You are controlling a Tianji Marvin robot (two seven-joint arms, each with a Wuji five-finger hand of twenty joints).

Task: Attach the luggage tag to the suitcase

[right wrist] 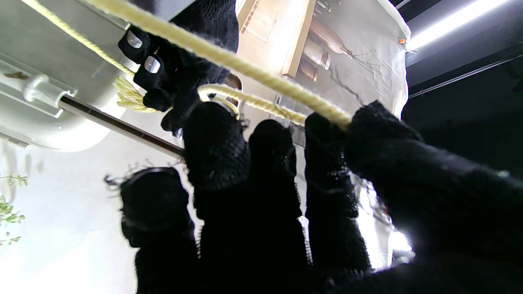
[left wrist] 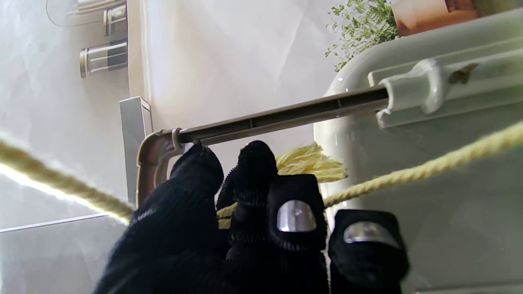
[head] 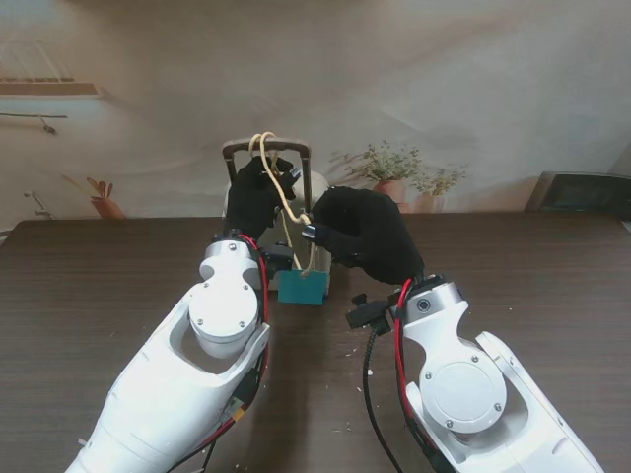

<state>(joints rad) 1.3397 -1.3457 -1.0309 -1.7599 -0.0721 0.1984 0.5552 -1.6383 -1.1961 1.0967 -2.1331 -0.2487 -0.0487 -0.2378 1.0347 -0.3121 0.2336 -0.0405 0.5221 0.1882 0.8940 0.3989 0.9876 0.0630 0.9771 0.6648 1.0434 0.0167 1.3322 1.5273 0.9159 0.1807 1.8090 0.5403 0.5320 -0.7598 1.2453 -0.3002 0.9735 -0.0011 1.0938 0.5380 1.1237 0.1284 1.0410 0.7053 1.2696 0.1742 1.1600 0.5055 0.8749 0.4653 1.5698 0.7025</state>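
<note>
A small pale suitcase (head: pixel 317 197) with a smooth, rounded hard shell is stood on the dark wood-grain desk (head: pixel 99 286), mostly hidden behind both hands. Its thin metal pull handle (head: pixel 266 148) is raised, and a twisted yellow cord (head: pixel 281 192) with a frayed end is looped over the handle's top bar. A teal rectangular luggage tag (head: pixel 302 287) hangs on the cord against the suitcase front, its lower edge near the desk. The left hand (head: pixel 254 192), in a black knit glove, is closed on the cord beside the handle. The right hand (head: pixel 367 232) pinches the cord between thumb and fingers (right wrist: pixel 327 134). The knot cannot be made out.
</note>
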